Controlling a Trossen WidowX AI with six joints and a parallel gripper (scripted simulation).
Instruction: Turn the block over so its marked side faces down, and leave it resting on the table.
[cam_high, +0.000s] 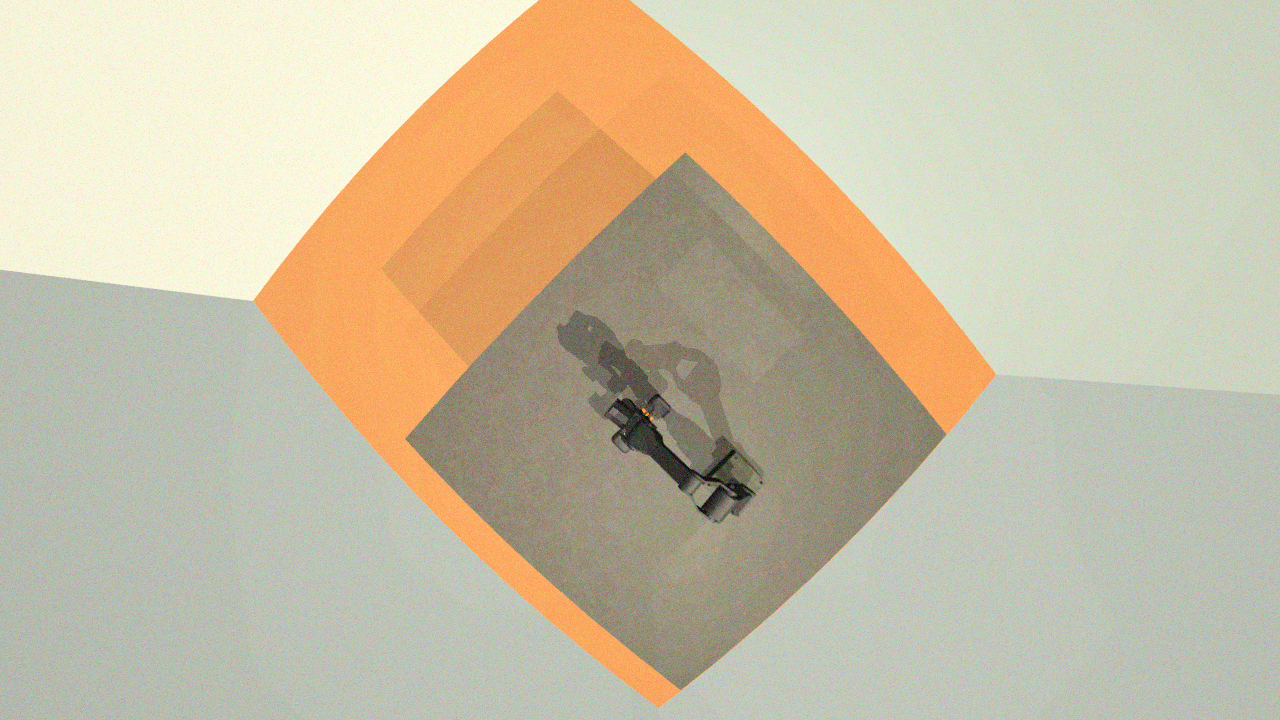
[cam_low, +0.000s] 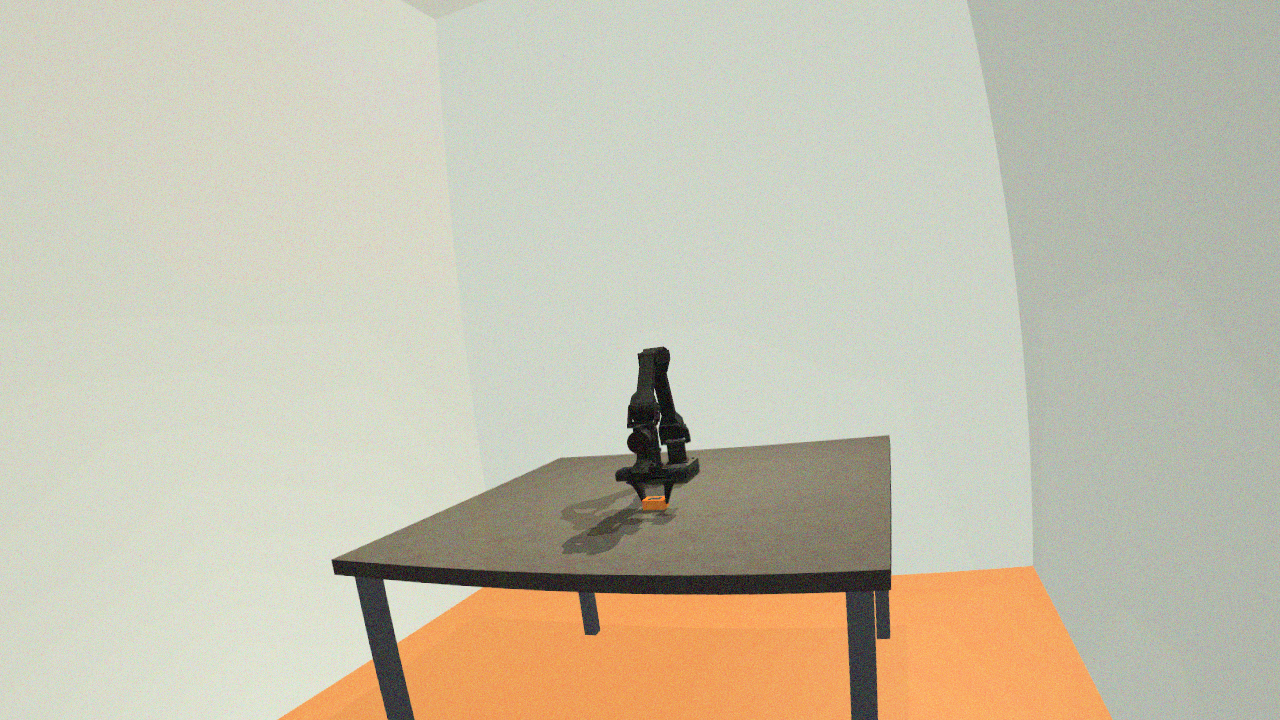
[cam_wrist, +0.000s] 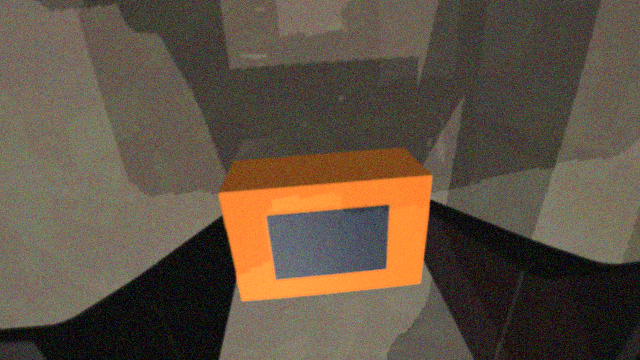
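Observation:
The orange block (cam_high: 644, 412) (cam_low: 654, 504) (cam_wrist: 250, 240) rests on the table (cam_high: 554, 501) (cam_low: 769, 519). Its marked side, with a blue-grey rectangle (cam_wrist: 328, 242), faces up toward the wrist camera. My gripper (cam_high: 646, 413) (cam_low: 654, 499) (cam_wrist: 325, 217) points down over the block, with one black finger against each short end. The fingers are shut on the block. The block's edges hide the very tips in the wrist view. In the top view the gripper body covers most of the block.
The arm's base (cam_high: 738, 470) (cam_low: 684, 467) stands on the table just behind the block, and the arm folds up above it. Shadows of the arm fall across the table around the block. The orange floor (cam_high: 501, 53) (cam_low: 626, 662) lies below the table's edges.

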